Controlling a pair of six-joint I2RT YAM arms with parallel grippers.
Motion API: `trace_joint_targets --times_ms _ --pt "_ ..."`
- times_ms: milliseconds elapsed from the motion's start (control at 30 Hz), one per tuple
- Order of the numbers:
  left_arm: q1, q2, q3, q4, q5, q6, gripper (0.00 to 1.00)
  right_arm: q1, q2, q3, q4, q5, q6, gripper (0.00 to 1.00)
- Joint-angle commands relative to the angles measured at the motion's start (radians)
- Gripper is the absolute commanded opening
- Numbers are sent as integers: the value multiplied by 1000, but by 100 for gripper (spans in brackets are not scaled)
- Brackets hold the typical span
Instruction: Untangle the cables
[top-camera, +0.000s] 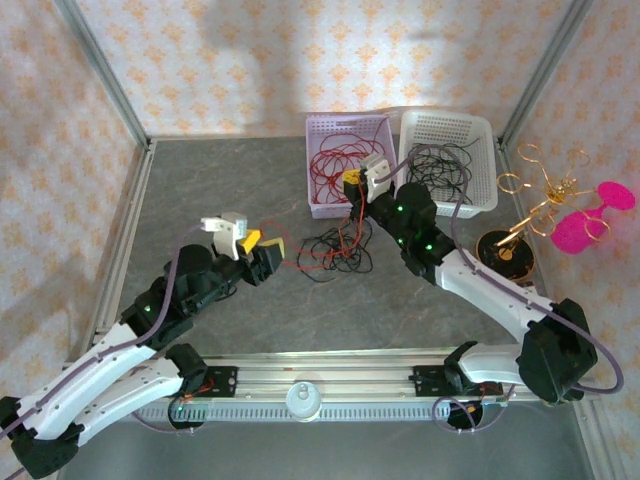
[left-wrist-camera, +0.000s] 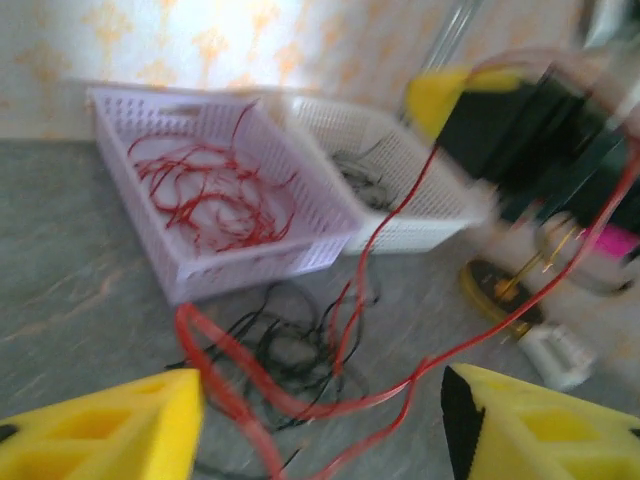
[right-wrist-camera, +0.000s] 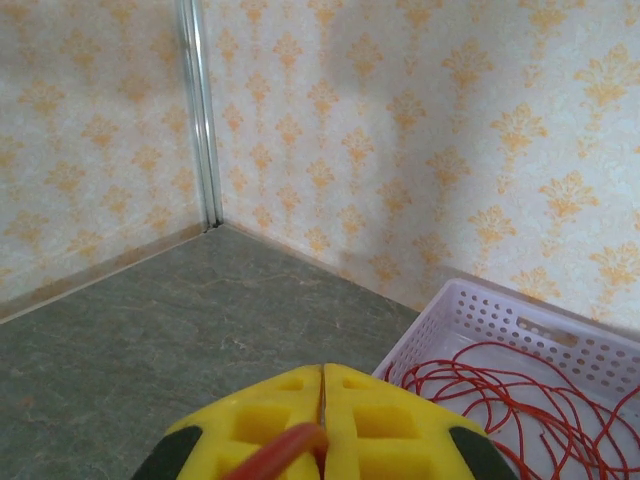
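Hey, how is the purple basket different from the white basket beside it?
The purple basket is lavender, while the white basket is plain white. The purple basket holds red cables; the white basket holds black cables. Seen from above, the purple basket sits on the left and the white basket on the right. Both are rectangular, perforated and open-topped, and they stand side by side.

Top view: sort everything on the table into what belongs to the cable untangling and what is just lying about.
Belongs to the job: the tangle of red and black cables; the red cable pinched in the shut right gripper; the open left gripper; the lavender basket holding red cables; the white basket holding black cables.
Lying about: the gold wire stand; the pink pieces beside it.
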Motion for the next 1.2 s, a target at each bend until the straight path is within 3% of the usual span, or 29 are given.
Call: trace_joint_targets --times_ms 0,33,167,267,300,433,533,833,933,1033,1100,1167 --pt "-5 34 0 -43 -44 1 82 -1 -9 67 -99 -14 -44 0" --pt "-6 57 6 -55 -65 -1 89 -1 -4 80 -115 -8 -46 0" --pt "-6 126 42 -79 -144 4 99 -1 0 114 -141 -22 -25 0" --pt "-5 144 57 -88 -194 14 99 -1 -1 140 -175 -29 -11 0" --pt "-5 141 54 -68 -155 25 99 -2 0 146 -184 -36 -11 0" --pt "-6 133 21 151 170 65 98 -1 4 166 -211 -47 -12 0" --pt "-15 191 4 343 322 35 96 -1 2 172 -215 -38 5 0" --pt "-155 506 80 690 428 99 93 -2 -5 188 -261 -19 47 0" --pt "-159 572 78 774 392 100 78 -1 -3 196 -267 -28 70 0" --pt "-159 611 75 805 223 95 55 -1 -11 184 -265 -55 94 0" --pt "-157 625 79 811 181 98 53 -2 -26 165 -258 -55 102 0" --pt "-157 639 76 841 181 90 63 -1 -43 139 -242 -51 110 0"
